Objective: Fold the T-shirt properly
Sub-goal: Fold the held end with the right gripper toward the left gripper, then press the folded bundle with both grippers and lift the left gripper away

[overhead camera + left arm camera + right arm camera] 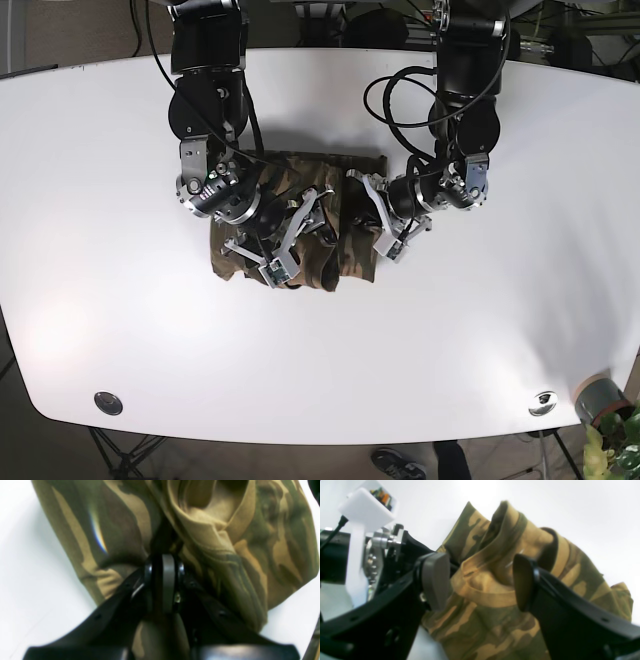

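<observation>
Fabric of the limp, light camouflage-print cotton T-shirt (300, 225), bunched mid-way on the white table (100, 200), is pinched in the clamped left gripper (163, 562) while the right gripper (480, 580) gapes empty over a folded edge of it, likely the surest hold.

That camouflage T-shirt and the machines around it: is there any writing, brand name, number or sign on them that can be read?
None can be read in any view.
T-shirt: only the camouflage pattern shows, no print or label.
Left gripper and right gripper: plain black and grey, no markings visible.
White box on the arm: small coloured parts inside, too blurred to read.
</observation>
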Robot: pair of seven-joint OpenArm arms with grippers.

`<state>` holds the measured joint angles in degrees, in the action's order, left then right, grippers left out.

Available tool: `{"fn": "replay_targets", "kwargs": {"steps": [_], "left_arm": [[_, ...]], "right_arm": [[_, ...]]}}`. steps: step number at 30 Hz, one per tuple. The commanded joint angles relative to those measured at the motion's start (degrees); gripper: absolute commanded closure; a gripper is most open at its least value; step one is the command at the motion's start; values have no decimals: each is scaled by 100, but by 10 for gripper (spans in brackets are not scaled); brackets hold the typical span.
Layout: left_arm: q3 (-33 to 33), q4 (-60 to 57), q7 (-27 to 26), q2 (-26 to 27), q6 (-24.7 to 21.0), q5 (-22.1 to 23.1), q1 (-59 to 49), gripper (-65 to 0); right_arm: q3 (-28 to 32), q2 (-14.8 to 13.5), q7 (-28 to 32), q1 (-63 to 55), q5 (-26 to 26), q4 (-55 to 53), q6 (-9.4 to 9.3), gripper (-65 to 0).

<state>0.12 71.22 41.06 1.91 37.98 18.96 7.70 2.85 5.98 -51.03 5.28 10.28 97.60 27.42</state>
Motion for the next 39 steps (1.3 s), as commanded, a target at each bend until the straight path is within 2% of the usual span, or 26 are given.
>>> {"fn": "replay_targets", "kwargs": {"steps": [1,6,10,16,22,25,28,31,33,36,37,39], "left_arm": [[-16,636,110,15,-13,-63,16,-33],[-87,1797,136,200,-22,280,-362,-35],[-623,2588,136,675,-22,438,-995,-35],[-1133,2597,118,1105,-22,464,-1496,-35],[-1107,2350,110,1123,-13,438,-1522,-35],[-896,2271,92,1114,-31,420,-1381,-35],[-386,2060,-119,1114,-57,420,-1162,-35],[-60,1867,-365,1123,-66,420,-1127,-35],[107,1630,-550,1123,-66,412,-968,-35],[423,1199,-611,1114,-66,174,-661,-35],[511,1032,-620,1114,-66,69,-608,-33],[555,803,-682,1105,-66,7,-573,-32]], "right_arm": [[0,-31,140,110,57,161,32,-385],[44,-101,113,74,84,161,32,-387],[62,-66,113,4,84,38,32,-401],[449,-66,140,-31,49,-393,23,-531],[458,31,456,4,22,-894,23,-530],[458,31,703,4,22,-1184,23,-518],[458,31,922,74,13,-1492,23,-439],[458,22,1054,83,13,-1589,23,-303],[458,13,1063,101,13,-1615,23,-179],[458,22,1037,101,49,-1527,23,-51],[458,22,1010,101,66,-1395,23,-29],[458,31,913,48,75,-1228,23,-27]]}}
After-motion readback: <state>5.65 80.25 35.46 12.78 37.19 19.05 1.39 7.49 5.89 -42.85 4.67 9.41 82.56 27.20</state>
